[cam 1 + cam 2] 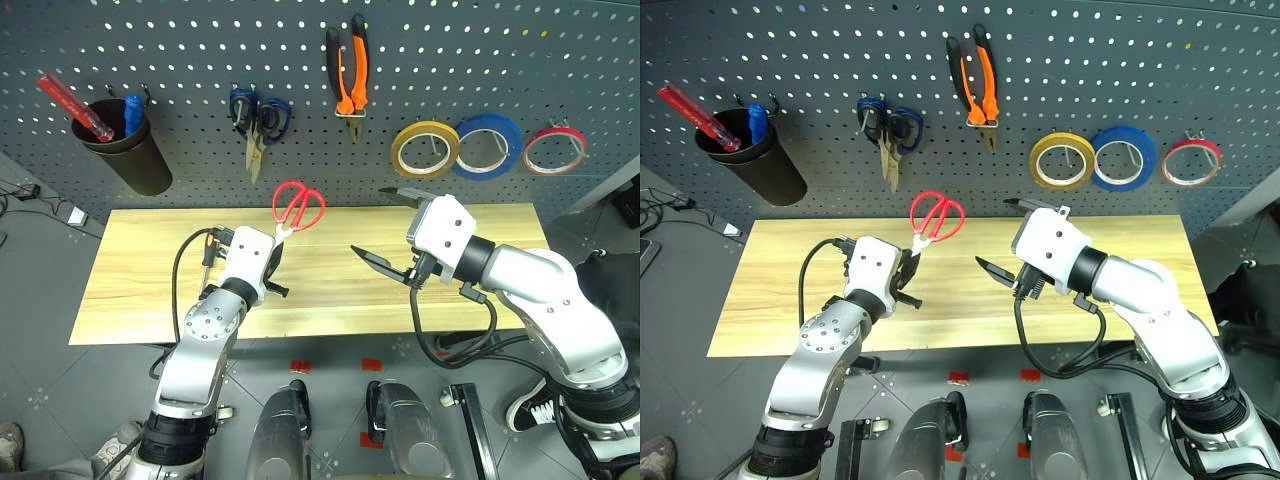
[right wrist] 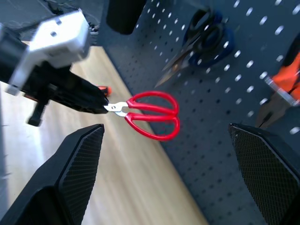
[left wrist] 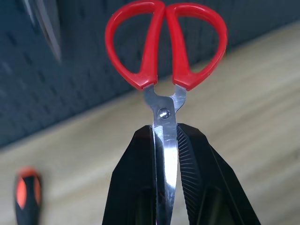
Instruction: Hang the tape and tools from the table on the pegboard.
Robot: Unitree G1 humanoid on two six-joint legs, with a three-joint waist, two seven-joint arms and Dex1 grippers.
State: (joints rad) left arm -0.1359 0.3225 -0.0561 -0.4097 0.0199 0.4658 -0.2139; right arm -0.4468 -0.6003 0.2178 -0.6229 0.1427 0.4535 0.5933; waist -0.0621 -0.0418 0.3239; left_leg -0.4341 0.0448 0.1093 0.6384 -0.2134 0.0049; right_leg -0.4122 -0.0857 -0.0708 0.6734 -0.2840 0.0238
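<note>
**Red scissors held by blades, off the table**

L gripper (image 1: 277, 240) was clamped shut on the red-handled scissors (image 1: 298, 207), ribbed black fingers (image 3: 197, 187) pinching the shiny steel blades just below the pivot rivet. Smooth red plastic loops, teardrop-shaped, pointed up and away toward the pegboard (image 1: 200, 60); long axis ran roughly along the gripper, tips buried betw. the fingers. Scissors were clear of the light wood-grain table (image 1: 140, 290), in front of the board's lower edge. L forearm reached fwd, about level.

R gripper (image 1: 385, 225) was wide open, holding nothing, textured pads (image 2: 79, 159) well apart, pointed toward the scissors from the right.

Pliers (image 1: 348, 75) hung nose-down on the board, yellowish tape (image 1: 425, 148) on a hook beside the blue roll (image 1: 486, 146). Black-and-orange handle (image 3: 26, 197) on the table, prob. the screwdriver, blurred.
</note>
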